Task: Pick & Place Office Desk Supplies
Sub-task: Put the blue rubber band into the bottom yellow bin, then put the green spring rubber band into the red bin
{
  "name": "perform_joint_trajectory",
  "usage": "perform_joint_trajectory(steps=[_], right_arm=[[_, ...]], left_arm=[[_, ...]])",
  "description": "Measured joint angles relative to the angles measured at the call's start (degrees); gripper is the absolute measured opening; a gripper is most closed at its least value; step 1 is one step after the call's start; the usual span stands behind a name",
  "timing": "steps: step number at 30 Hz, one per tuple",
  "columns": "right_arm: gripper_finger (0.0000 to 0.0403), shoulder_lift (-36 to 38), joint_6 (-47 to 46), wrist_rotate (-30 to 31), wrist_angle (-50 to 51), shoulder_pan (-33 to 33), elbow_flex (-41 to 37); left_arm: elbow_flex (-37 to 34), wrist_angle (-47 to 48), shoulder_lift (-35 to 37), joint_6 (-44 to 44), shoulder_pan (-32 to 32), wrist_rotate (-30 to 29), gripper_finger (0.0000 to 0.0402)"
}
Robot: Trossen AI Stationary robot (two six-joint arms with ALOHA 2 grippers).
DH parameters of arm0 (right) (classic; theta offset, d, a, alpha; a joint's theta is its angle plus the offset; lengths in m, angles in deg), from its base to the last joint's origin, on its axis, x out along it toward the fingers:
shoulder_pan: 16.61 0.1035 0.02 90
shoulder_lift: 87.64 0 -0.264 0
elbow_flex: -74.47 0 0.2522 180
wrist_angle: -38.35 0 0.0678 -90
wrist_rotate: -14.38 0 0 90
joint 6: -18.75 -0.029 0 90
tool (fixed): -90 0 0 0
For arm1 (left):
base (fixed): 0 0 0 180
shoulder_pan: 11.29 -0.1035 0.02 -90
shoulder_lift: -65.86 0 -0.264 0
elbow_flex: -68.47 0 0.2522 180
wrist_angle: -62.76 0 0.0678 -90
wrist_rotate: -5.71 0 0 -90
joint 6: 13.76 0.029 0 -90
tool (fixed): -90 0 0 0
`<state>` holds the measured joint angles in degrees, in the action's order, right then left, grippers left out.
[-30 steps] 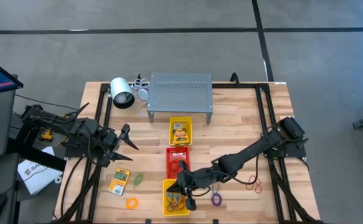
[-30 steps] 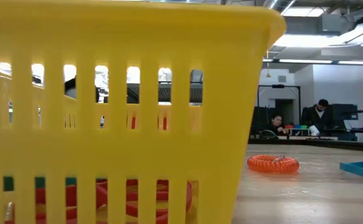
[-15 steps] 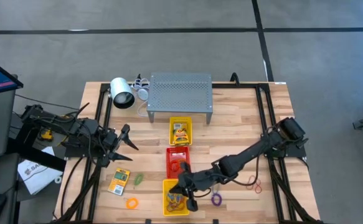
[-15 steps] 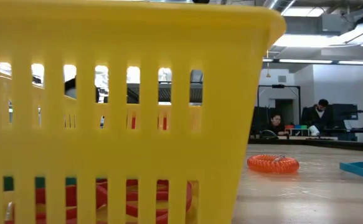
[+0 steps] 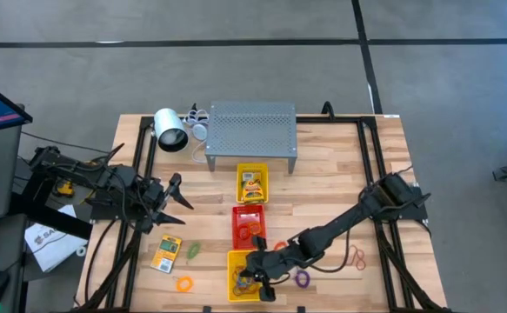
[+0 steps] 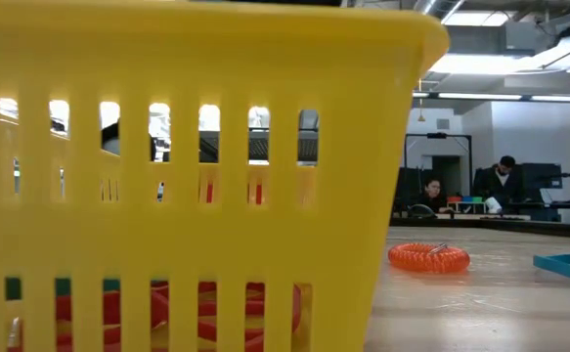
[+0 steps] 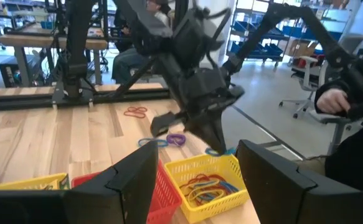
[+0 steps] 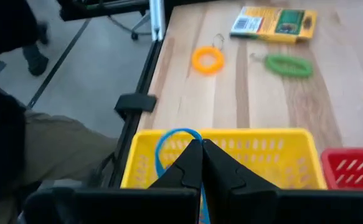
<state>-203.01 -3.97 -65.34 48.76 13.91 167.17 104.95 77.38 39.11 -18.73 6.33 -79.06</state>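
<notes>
Thin blue band loop pinched in right gripper; hangs over yellow tray

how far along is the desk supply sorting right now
Partly done. The near yellow tray already holds a tangle of bands, and the red tray and far yellow tray each hold something. In hand: the right end effector, shut on a blue loop, hangs over the near yellow tray. Left: the card packet, green loop, orange ring, purple loop and red bands. The left end effector waits open.
</notes>
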Motion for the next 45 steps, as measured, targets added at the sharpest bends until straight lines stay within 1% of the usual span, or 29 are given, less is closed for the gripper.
perform_joint_trajectory(steps=[9, 13, 15, 22, 28, 33, 39, 45], right_arm=[[0.0, -0.29, -0.59, 0.34, -0.33, -0.39, 0.04], [0.0, -2.83, -1.35, 0.27, -0.47, -1.17, -0.04], [0.0, -4.08, -1.77, 0.13, -2.61, -1.7, 0.02], [0.0, -5.12, -2.62, -0.42, -4.02, -2.51, 0.09], [0.0004, -5.12, -2.84, -3.99, -3.63, -2.51, 0.1], [0.0029, -5.12, -4.21, -4.96, -2.05, -2.53, 0.1], [0.0076, -5.12, -6.29, -6.08, 0.56, -3.33, 0.09], [0.0122, -5.12, -6.01, -6.22, 0.26, -3.72, 0.09]], left_arm=[[0.0, -0.22, 0.0, 0.0, -0.01, 0.0, 0.0218], [0.0, -0.34, 0.0, 0.04, 0.0, 0.0, 0.0218], [0.0, -0.35, -0.02, 0.06, 0.01, -0.02, 0.0218], [0.0, -0.38, -0.02, 0.15, -0.01, -0.02, 0.0218], [0.0, -0.25, -0.02, 0.17, 0.01, -0.02, 0.0218], [0.0, -0.17, -0.02, 0.17, -0.01, -0.02, 0.0218], [0.0, 0.14, -0.02, 0.17, 0.01, -0.02, 0.0218], [0.0, 0.24, -0.02, 0.11, 0.01, -0.02, 0.0218]])
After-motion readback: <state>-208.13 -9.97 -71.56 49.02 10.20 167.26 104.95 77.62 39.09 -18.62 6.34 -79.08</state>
